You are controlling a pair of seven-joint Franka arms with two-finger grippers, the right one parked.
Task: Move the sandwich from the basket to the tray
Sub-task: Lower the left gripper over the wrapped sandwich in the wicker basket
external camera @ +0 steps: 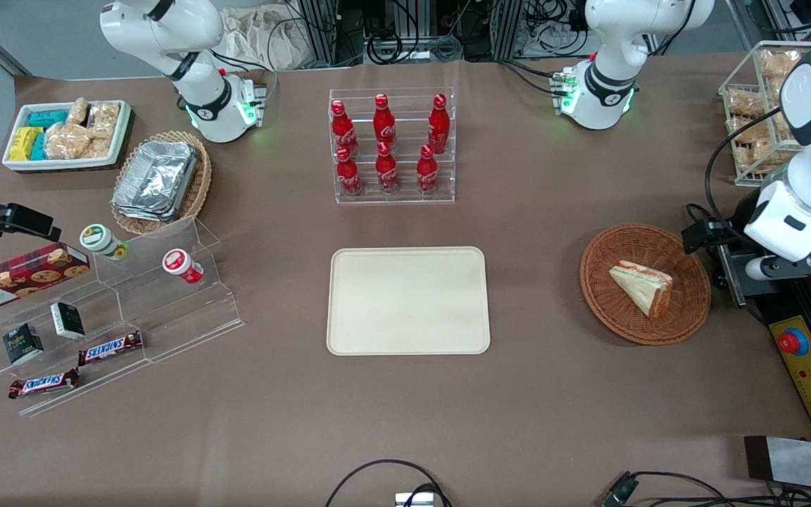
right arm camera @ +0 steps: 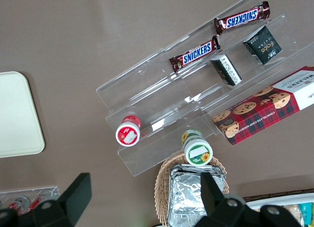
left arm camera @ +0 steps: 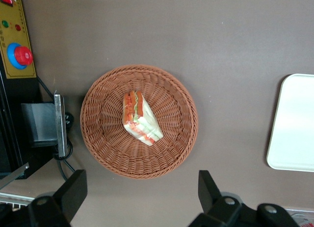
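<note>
Left wrist view: my claw (left arm camera: 140,197) hangs above the basket (left arm camera: 100,138), fingers spread; I'd drop squarely over the sandwich (left arm camera: 141,118), pinching its flat bread faces gently.

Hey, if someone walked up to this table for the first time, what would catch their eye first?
Probably the red cola bottles, standing in a clear rack at the middle of the table, farther from the front camera than the bare beige tray. Next, the sandwich lying in the round brown basket toward the working arm's end. The gripper hangs open above that basket, holding nothing.
</note>
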